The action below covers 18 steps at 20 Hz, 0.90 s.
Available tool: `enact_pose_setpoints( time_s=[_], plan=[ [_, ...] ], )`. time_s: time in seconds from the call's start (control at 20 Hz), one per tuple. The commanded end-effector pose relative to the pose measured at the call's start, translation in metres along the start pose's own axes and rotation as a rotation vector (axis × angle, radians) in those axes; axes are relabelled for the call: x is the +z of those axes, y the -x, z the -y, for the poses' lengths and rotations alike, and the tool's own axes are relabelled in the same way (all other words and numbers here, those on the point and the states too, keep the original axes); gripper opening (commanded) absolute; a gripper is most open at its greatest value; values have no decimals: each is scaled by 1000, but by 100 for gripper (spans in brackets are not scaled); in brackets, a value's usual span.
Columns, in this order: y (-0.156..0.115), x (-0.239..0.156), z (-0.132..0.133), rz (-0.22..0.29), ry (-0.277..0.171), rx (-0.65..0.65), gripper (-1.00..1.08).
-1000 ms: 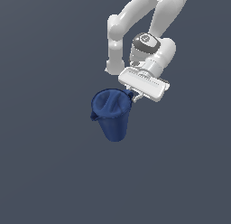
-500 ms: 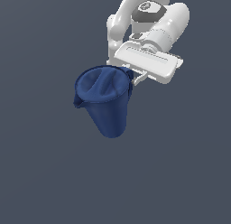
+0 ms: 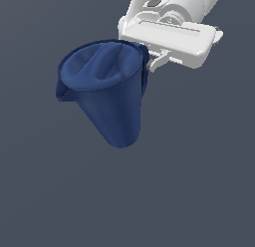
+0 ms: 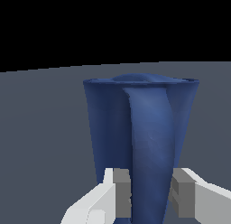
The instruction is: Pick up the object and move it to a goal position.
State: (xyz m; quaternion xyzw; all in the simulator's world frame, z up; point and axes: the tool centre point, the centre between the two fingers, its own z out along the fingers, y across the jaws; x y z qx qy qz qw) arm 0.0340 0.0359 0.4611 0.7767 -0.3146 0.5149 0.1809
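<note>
Plain grey backdrop, dark blue tapering bucket (image 3: 107, 94) pinched between jaws

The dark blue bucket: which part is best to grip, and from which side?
Grip the dark blue bucket at its side handle, coming in from the exterior view's right. In the wrist view the gripper is already there, its fingers closed on the handle, which looks narrow enough for them.

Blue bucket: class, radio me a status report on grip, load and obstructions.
Gripper jaws shut on the blue bucket. Bucket tilted, hanging beside the gripper. Nothing else in sight around it.
</note>
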Motion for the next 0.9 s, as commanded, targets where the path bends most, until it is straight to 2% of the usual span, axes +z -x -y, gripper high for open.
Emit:
enact_pose_setpoints(
  time_s=[0.0,0.5,0.85],
  plan=[
    [-13,-2,3,0,-1,0,-100],
    [-25,-1,6,4,-2,0,-100],
    [-47,-1,1,3,-1,0,-100]
  ],
)
